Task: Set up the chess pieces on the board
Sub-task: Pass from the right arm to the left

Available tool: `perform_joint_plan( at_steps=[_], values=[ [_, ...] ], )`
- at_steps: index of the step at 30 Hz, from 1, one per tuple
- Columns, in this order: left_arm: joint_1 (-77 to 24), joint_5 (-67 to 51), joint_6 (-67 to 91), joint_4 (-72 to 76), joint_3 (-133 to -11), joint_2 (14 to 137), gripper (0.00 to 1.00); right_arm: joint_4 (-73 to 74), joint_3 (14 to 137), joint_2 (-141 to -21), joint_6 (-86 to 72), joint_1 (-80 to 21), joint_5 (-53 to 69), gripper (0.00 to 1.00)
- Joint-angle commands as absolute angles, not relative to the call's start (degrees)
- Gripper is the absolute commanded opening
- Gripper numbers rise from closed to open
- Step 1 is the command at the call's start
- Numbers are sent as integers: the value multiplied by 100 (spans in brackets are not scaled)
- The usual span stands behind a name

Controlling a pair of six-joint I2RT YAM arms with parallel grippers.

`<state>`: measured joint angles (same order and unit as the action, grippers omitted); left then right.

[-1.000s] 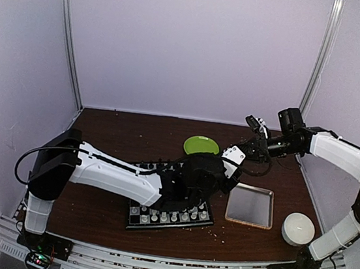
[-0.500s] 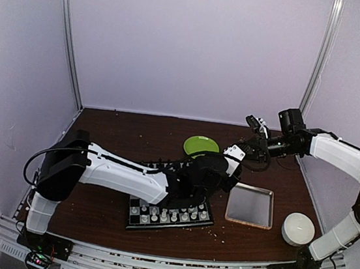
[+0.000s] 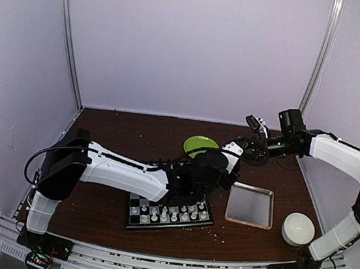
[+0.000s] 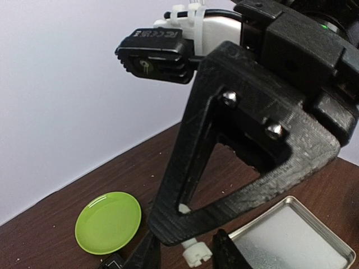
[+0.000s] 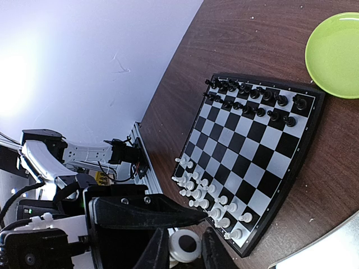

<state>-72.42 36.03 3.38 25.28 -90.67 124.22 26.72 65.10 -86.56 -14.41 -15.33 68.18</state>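
**Right gripper** [image 5: 185, 252]: clenched on one white chessman [image 5: 183, 244]. A finger lies against each side of it. The piece's round, hollow end faces the wrist camera. It is held in the air, off the table and beyond the board's far right corner.

**Left gripper** [image 4: 188, 256]: raised to meet the right gripper tip to tip. Its fingers stand on either side of the same chessman, with the right gripper's black frame directly above. The frame hides part of the gap, so it cannot be told whether these fingers press on the piece.

**White chessmen** [image 5: 207, 204]: the rest stand crowded on the two rows at the board's end nearest the arm bases.

**Board** [image 5: 249, 148]: lies flat on the table near its front edge, ahead of the left arm's base. The left arm reaches across above it.

**Black chessmen** [image 5: 252, 101]: stand in two rows at the board's far end.

**Tray** [image 3: 248, 220]: clear and square, just beside the board's right edge, with a strip of table between them.

**Green plate** [image 5: 336, 50]: lies behind the board's far right corner, near it but apart.

**White round object** [image 3: 298, 229]: sits right of the tray, near the right arm's base.

**Table** [image 3: 121, 134]: dark brown and speckled with crumbs.
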Motion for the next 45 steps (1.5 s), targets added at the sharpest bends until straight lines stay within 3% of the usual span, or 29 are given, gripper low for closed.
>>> perform_joint_plan(
  at_steps=[1,20,45],
  values=[
    [-7215,3478,513,2780,-9190,12450,33,2548,6469,-8612,-1415,-1494,6858,20],
    [-7190,3334,785,3102,-8841,12287,39,2565,6530,-8771,-1371,-1458,6855,20],
    [-7124,3212,809,3488,-8639,12079,39,2602,6519,-8851,-1291,-1432,6827,20]
  ],
)
